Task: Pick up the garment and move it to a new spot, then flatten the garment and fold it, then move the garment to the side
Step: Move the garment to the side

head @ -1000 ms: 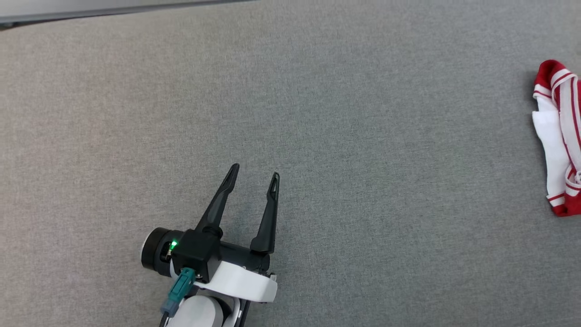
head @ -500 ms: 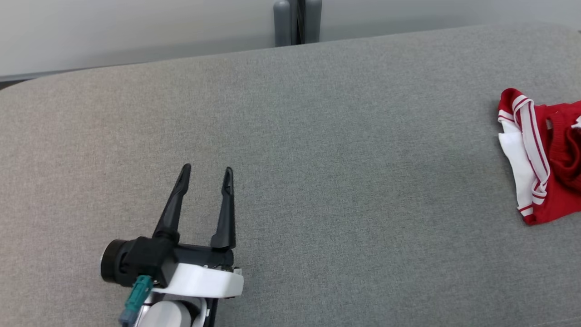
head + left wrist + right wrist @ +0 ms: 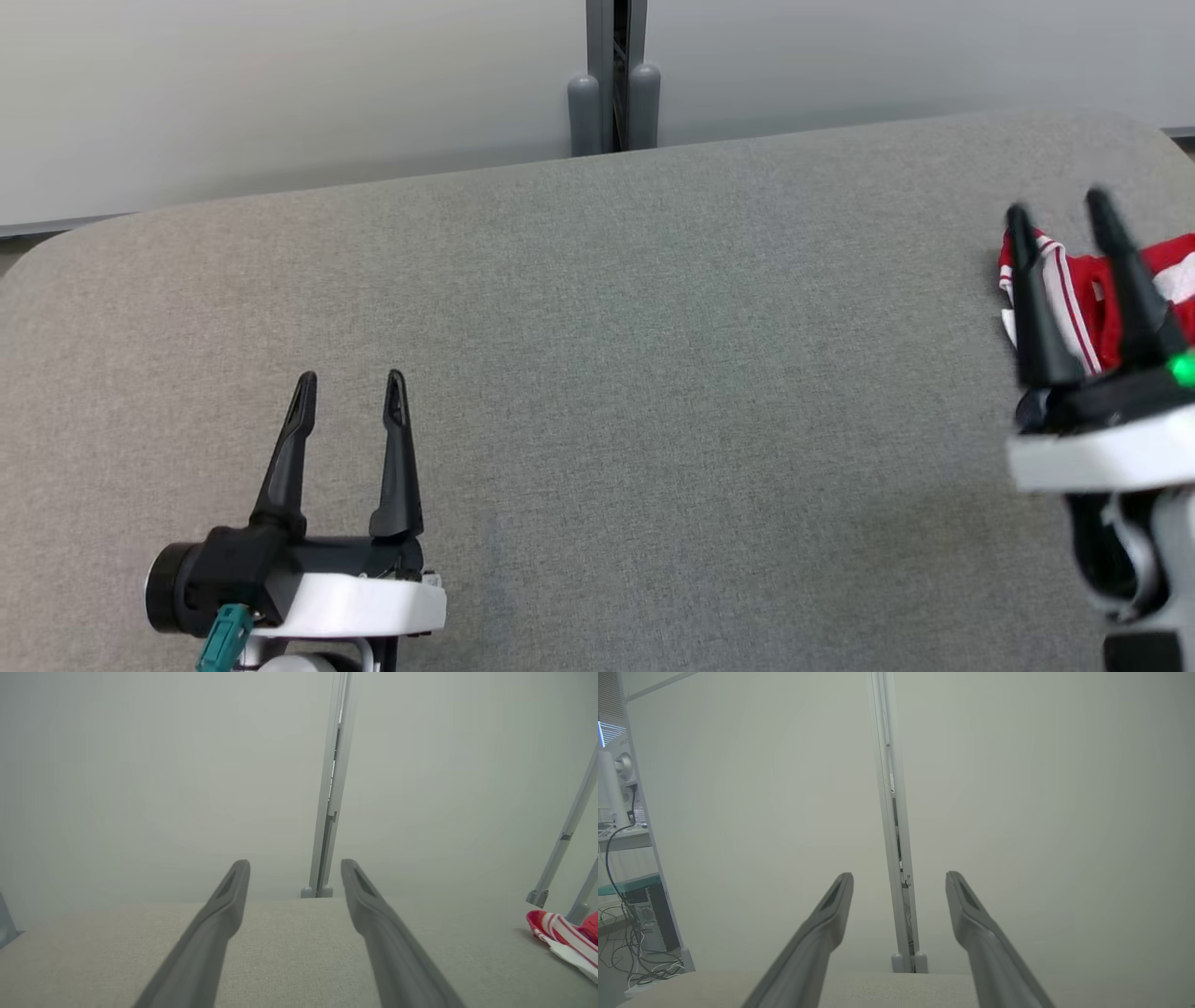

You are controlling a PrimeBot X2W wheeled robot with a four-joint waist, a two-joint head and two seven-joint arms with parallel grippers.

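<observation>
The garment (image 3: 1083, 289) is red cloth with white stripes, crumpled at the far right of the grey table (image 3: 653, 373); its edge also shows in the left wrist view (image 3: 563, 942). My right gripper (image 3: 1060, 210) hangs open above the table in front of the garment and hides part of it. My left gripper (image 3: 350, 383) stands open over the table's left front, far from the garment, with nothing between its fingers. In both wrist views the left gripper (image 3: 295, 863) and the right gripper (image 3: 899, 876) show their fingers spread and empty.
A pale wall panel with a grey vertical post (image 3: 614, 75) stands right behind the table's far edge. In the right wrist view, a desk with cables (image 3: 621, 868) stands to the left beyond the panel. The table's far corners are rounded.
The head camera has tilted up and turned, bringing the wall and table's far edge into view. My right gripper has come into view before the garment. Both grippers stay open.
</observation>
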